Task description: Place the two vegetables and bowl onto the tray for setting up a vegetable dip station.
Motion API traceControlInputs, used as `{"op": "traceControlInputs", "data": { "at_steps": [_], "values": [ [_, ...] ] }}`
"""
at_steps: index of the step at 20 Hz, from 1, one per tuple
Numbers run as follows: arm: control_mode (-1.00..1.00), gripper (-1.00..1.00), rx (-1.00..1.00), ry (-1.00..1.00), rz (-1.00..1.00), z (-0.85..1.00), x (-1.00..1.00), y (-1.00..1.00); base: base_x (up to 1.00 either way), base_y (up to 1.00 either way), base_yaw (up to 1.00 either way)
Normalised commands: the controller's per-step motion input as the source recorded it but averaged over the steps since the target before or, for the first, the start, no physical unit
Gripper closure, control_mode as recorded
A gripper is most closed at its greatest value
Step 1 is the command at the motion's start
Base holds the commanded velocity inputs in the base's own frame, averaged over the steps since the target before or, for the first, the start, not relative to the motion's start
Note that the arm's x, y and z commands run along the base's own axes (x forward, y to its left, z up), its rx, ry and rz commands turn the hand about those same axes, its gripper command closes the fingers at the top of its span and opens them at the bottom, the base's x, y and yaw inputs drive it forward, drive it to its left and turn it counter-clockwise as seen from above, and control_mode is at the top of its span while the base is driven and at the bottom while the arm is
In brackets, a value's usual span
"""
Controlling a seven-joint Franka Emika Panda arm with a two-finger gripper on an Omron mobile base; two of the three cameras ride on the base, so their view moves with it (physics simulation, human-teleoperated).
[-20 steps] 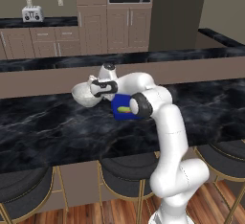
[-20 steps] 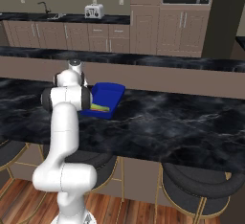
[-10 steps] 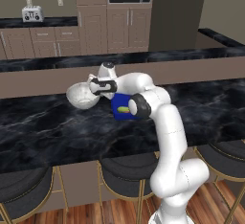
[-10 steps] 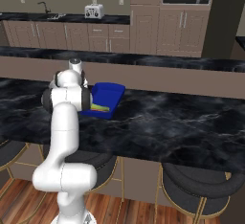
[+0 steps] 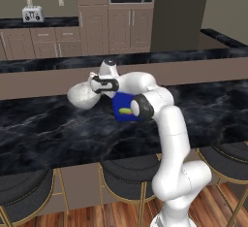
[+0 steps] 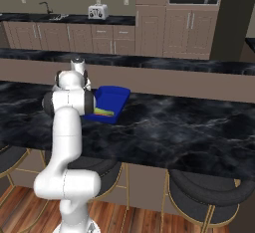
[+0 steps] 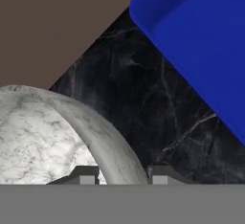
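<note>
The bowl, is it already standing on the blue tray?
No, in the hand view the bowl hangs tilted from the gripper above the dark counter beside the tray.

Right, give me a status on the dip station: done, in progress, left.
Done: a yellow-green vegetable lies in the blue tray; an orange piece beside it is too small to confirm. In progress: the gripper is shut on the rim of the marble bowl, which is held up off the counter beside the tray. Left: carry the lifted bowl over and set it onto the tray.
</note>
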Motion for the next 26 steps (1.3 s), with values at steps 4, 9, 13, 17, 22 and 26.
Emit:
{"op": "traceControlInputs", "data": {
  "at_steps": [4,9,13,17,22,26],
  "values": [
    [-1.0,1.0,0.0,0.0,0.0,0.39,-0.15,-0.07,0.0,0.0,0.0],
    [-1.0,1.0,0.0,0.0,0.0,0.39,-0.16,-0.19,0.0,0.0,0.0],
    [-1.0,1.0,0.0,0.0,0.0,0.27,-0.32,-0.46,0.0,0.0,0.0],
    [-1.0,1.0,0.01,0.0,0.0,0.18,-0.27,-0.53,0.0,0.0,0.0],
    [-1.0,1.0,0.05,0.0,0.0,0.07,-0.19,-0.53,0.0,0.0,0.0],
    [-1.0,1.0,0.09,0.0,0.0,0.02,-0.16,-0.52,0.0,0.0,0.0]
  ]
}}
